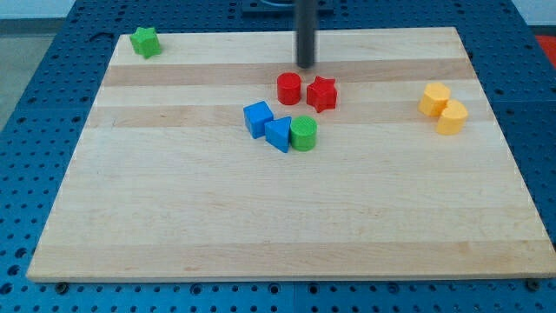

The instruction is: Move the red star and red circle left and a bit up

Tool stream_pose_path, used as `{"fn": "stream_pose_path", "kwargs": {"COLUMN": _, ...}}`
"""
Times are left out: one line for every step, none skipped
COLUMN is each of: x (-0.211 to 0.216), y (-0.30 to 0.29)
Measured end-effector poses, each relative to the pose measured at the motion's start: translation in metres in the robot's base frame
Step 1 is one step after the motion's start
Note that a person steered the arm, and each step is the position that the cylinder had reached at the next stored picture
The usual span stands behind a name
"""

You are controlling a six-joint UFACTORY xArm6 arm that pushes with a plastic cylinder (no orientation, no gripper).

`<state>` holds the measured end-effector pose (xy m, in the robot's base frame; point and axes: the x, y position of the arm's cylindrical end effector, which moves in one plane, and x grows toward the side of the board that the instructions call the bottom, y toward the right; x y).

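Red circle (289,88) and red star (321,93) sit just beside my tip (306,66), untouched.

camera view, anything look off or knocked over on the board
Nothing stands out. All blocks sit flat on the board; my tip is just beside the red circle and red star, touching neither.

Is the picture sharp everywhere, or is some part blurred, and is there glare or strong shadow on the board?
In the camera view, the blocks look sharp: the red circle and red star have clear edges. The dark rod is soft and slightly blurred; my tip sits just beside those two. The wooden board is lit evenly, without glare; shadows under the blocks are faint.
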<state>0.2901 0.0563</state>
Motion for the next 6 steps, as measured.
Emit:
{"fn": "stream_pose_path", "kwargs": {"x": 0.049, "y": 0.052}}
{"fn": "stream_pose_path", "kwargs": {"x": 0.075, "y": 0.077}}
{"fn": "stream_pose_path", "kwargs": {"x": 0.086, "y": 0.045}}
{"fn": "stream_pose_path", "kwargs": {"x": 0.069, "y": -0.017}}
{"fn": "stream_pose_path", "kwargs": {"x": 0.035, "y": -0.073}}
{"fn": "stream_pose_path", "kwargs": {"x": 0.021, "y": -0.122}}
